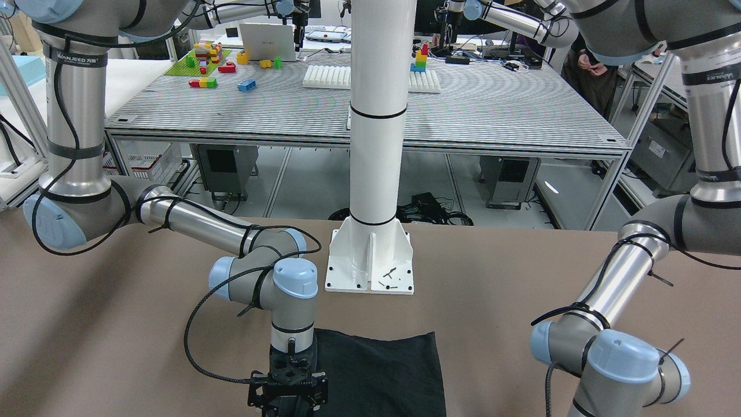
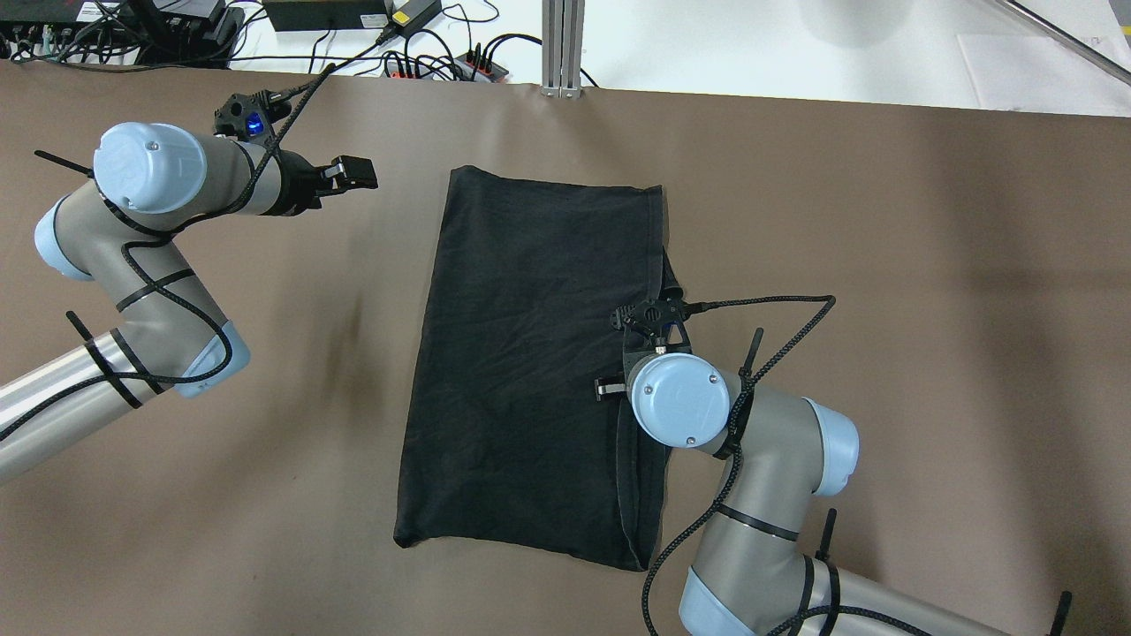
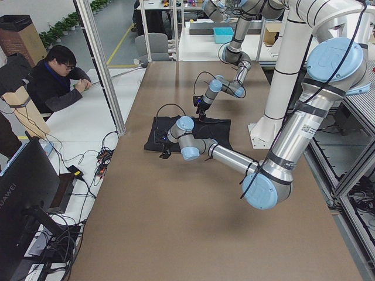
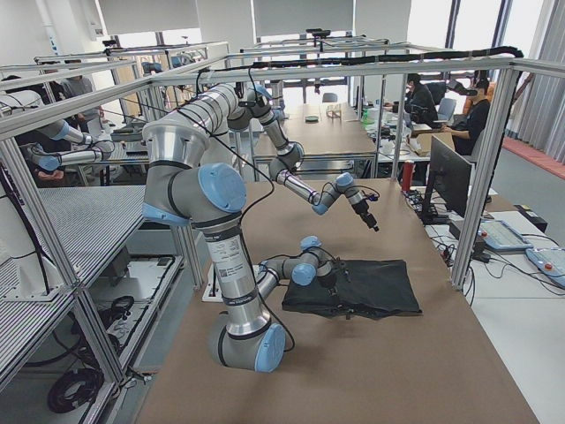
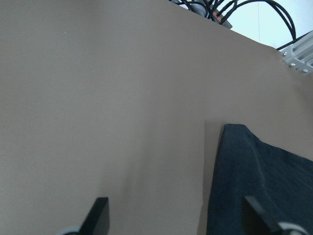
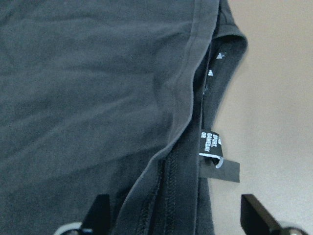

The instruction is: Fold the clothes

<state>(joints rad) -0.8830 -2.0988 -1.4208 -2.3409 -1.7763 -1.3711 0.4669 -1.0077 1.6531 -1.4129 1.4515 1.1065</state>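
The clothes (image 2: 530,353) are one black piece lying folded into a long rectangle mid-table, with a hemmed flap doubled along its right side. My right gripper (image 6: 176,215) hangs open just above that right edge. Its fingertips (image 6: 100,213) straddle the hem, and a small label (image 6: 212,147) shows beside it. In the front view the same gripper (image 1: 288,399) points down over the cloth (image 1: 376,370). My left gripper (image 2: 353,172) stays left of the cloth's far-left corner (image 5: 254,181), above the table. It is open and holds nothing.
A brown covering (image 2: 884,265) spans the table. The white pole's base plate (image 1: 370,260) stands on the robot's side of the cloth. Cables and power strips (image 2: 398,53) and an aluminium post (image 2: 563,44) line the far edge. A person (image 3: 55,82) sits beyond the table.
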